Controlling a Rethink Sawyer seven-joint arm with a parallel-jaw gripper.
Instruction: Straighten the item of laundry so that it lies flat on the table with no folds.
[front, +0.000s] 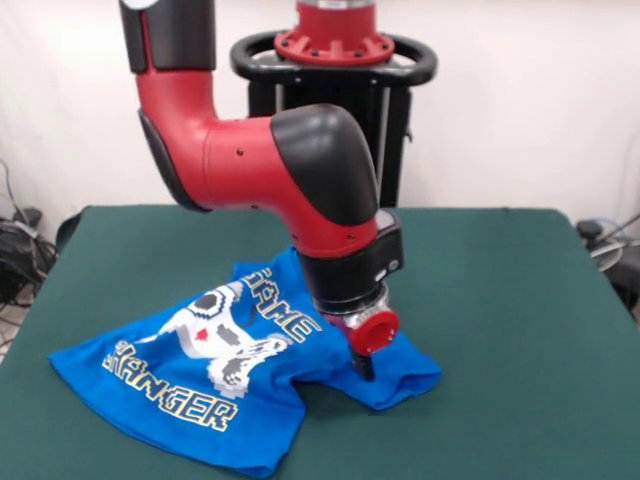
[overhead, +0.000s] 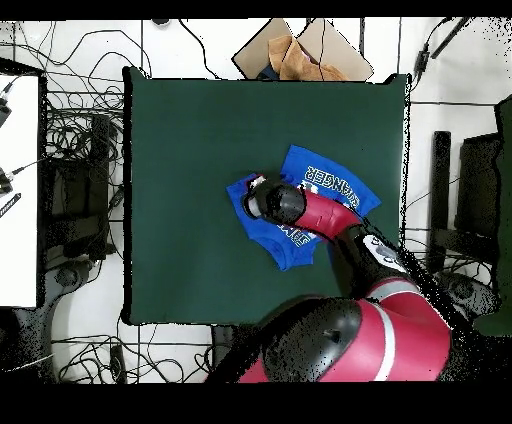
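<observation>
The bright blue T-shirt (front: 200, 385) lies crumpled on the green table (front: 500, 320), print side up, with "GAME" and "CHANGER" lettering and a white pixel controller showing. Its right part is bunched into a fold under the arm. My gripper (front: 363, 365) is down on that right-hand fold, its dark tip touching the cloth. In the overhead view the shirt (overhead: 320, 182) lies right of the table's middle, and the gripper (overhead: 256, 200) sits over its left part, with the arm covering the shirt's middle.
The robot pedestal (front: 335, 60) stands at the table's far side. In the overhead view a cardboard box (overhead: 300, 50) lies beyond the table's top edge, and cables (overhead: 80, 140) cover the floor to the left of the table (overhead: 190, 130).
</observation>
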